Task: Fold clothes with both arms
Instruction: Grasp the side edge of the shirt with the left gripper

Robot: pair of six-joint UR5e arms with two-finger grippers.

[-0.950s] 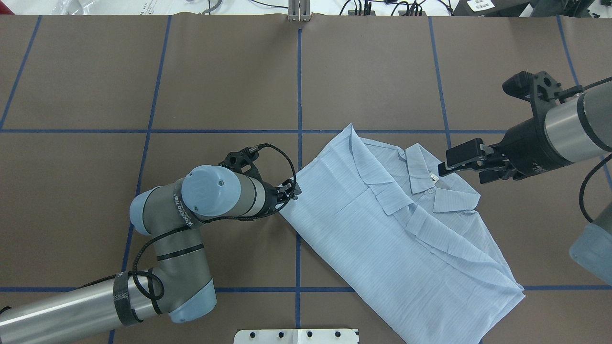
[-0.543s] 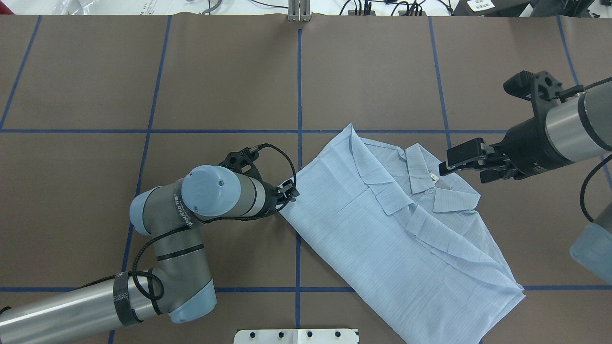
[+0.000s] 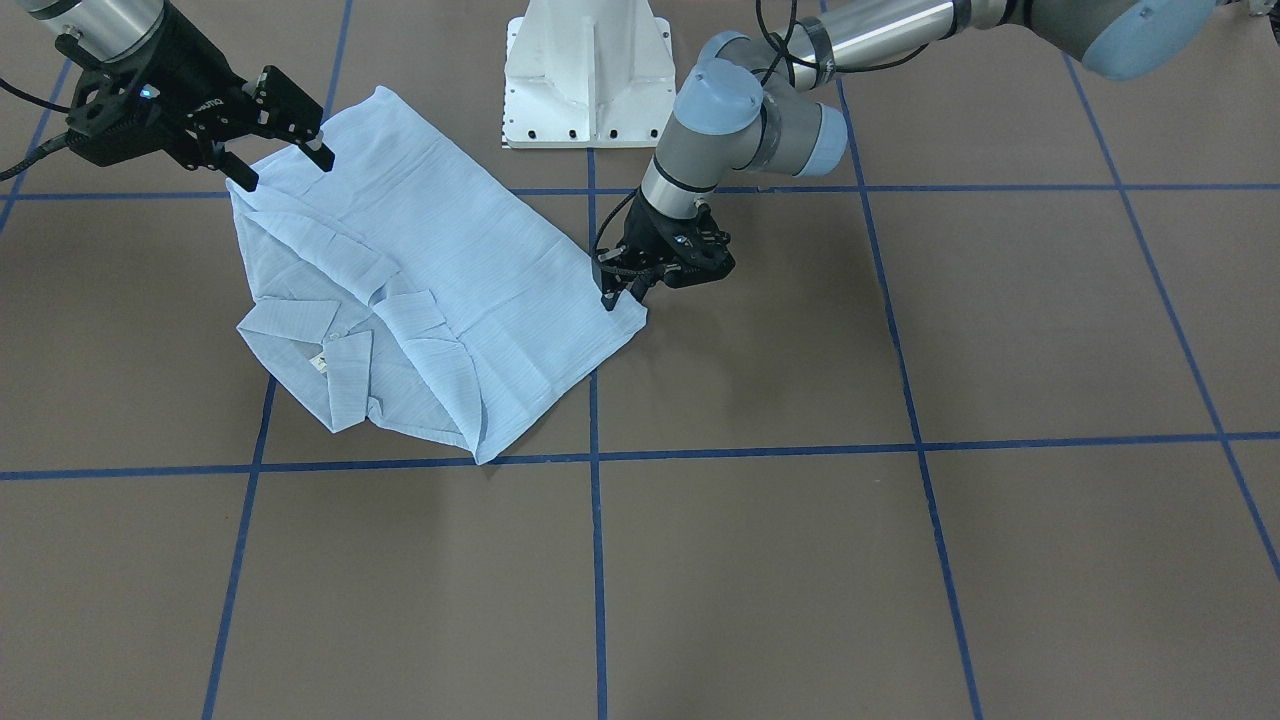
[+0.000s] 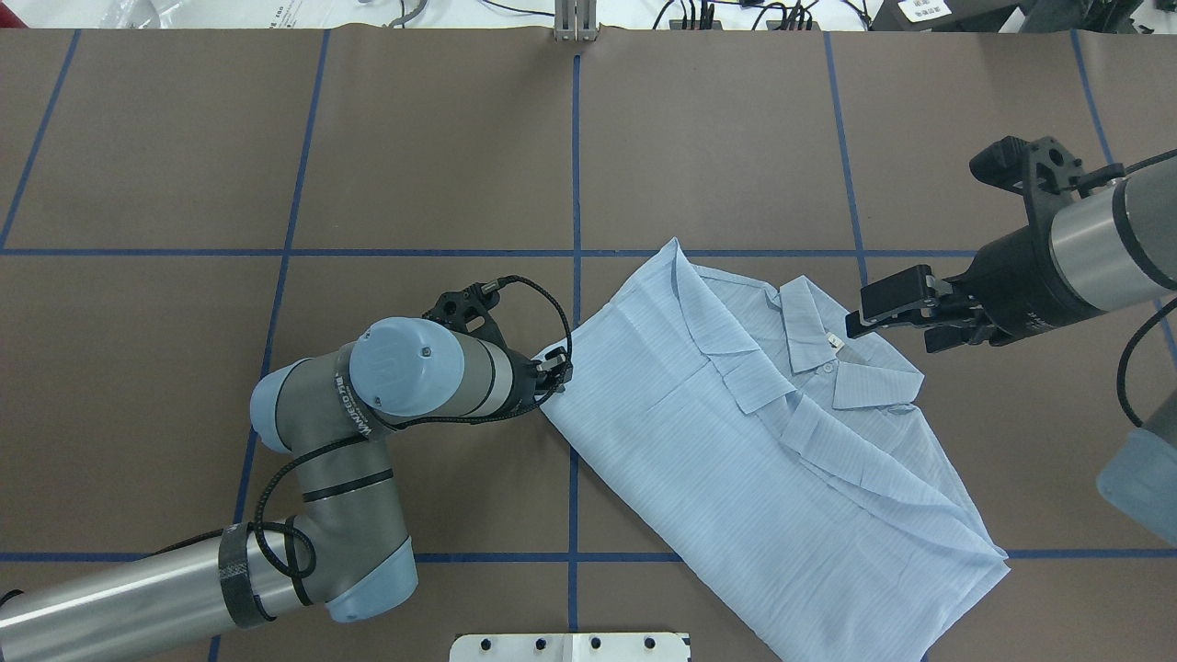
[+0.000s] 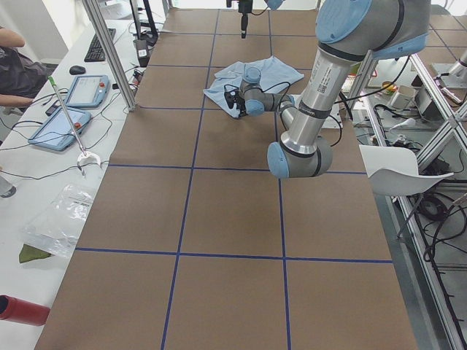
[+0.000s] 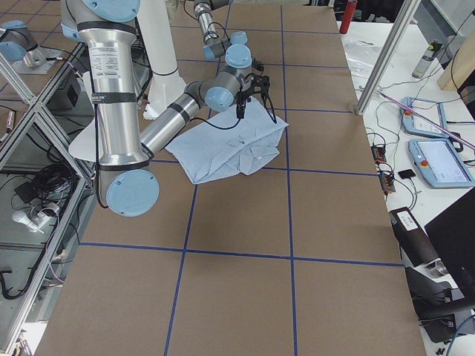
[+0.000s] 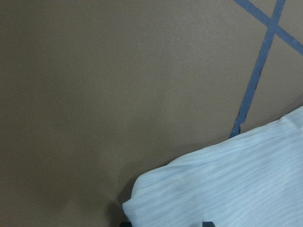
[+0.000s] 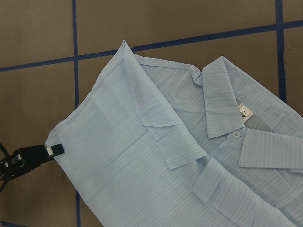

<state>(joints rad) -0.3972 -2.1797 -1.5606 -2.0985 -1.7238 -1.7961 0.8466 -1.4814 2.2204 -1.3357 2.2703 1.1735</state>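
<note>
1. Right now the pale blue striped shirt lies flat on the brown table. It is slanted across the blue tape lines, on the robot's right half, and its lower end stops short of the table's robot-side edge beside the white pedestal base.
2. The shirt's side panels are folded in over its front. Its collar points toward the far side, and a small white label shows inside the neck.
3. The left gripper is down low at the shirt's corner nearest the table's middle, and one fingertip touches that corner's edge. In the front-facing view its two fingers stand a little apart, so the jaws look parted rather than clamped. The left wrist camera shows the corner of cloth lying on the table.
4. The right gripper hangs above the table just beside the collar end. Its jaws are spread wide, it holds nothing, and it is clear of the fabric.
5. The two arms are well apart, at opposite sides of the shirt.
</note>
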